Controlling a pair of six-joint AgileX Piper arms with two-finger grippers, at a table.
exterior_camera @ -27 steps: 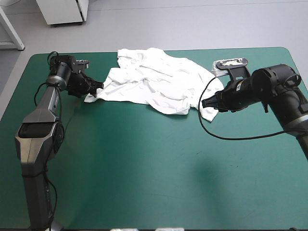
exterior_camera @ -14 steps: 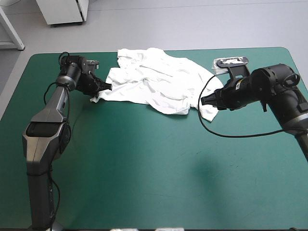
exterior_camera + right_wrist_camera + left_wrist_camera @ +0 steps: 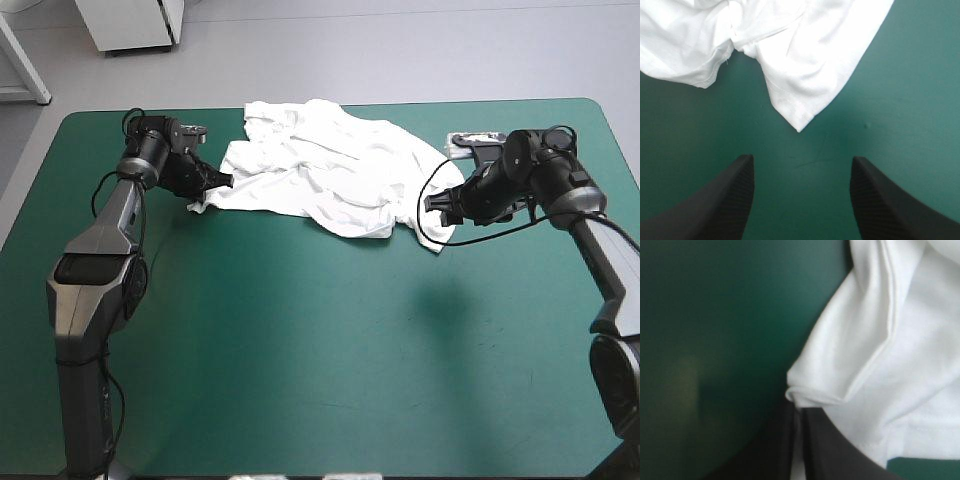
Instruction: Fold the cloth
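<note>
T-shirt (image 3: 320, 165): left gripper (image 3: 225, 181) is clamping its edge for spreading; right gripper (image 3: 800, 161), spread apart, is facing a corner

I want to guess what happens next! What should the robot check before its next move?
1. Grip of left gripper on T-shirt: ok, shut on an edge.
2. Opening of right gripper: ok, open.
3. T-shirt's corner ahead of right gripper, centred: ok.
4. That corner inside right gripper: not ok, not reached yet.
5. T-shirt flat: not ok, crumpled.
</note>
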